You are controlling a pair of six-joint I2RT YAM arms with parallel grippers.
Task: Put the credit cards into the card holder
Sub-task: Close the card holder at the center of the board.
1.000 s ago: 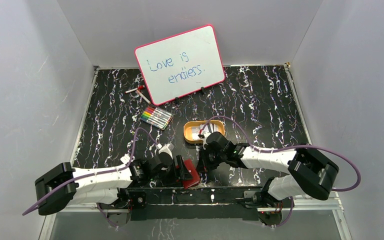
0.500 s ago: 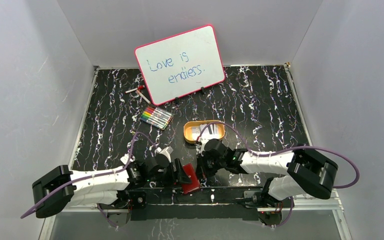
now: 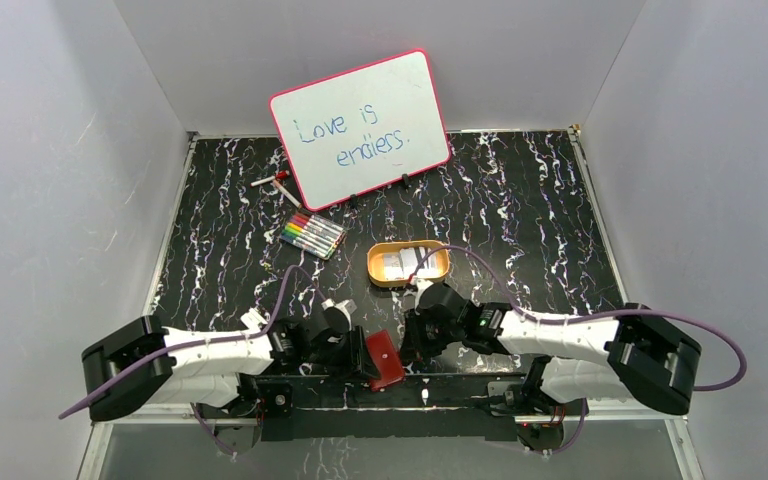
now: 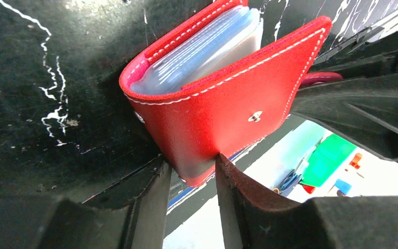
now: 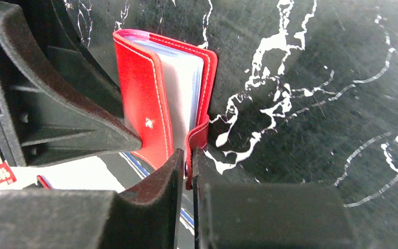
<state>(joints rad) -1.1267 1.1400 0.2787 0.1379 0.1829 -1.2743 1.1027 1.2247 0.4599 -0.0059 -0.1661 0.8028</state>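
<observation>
Item: red, white-stitched leather-like card holder, partly open with its clear plastic sleeves showing. It sits at the near edge of the black, white-veined counter, between the two arms.
Left gripper: jaws narrowed onto a corner of the front cover.
Right gripper: jaws almost together, pinching the snap tab.
Pale rectangular credit cards: in the orange oval tray, farther back, apart from the holder.

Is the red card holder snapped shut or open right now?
Unsnapped and partly open: the card holder has its covers spread, clear sleeves showing between them, and the snap tab is off its stud.
</observation>
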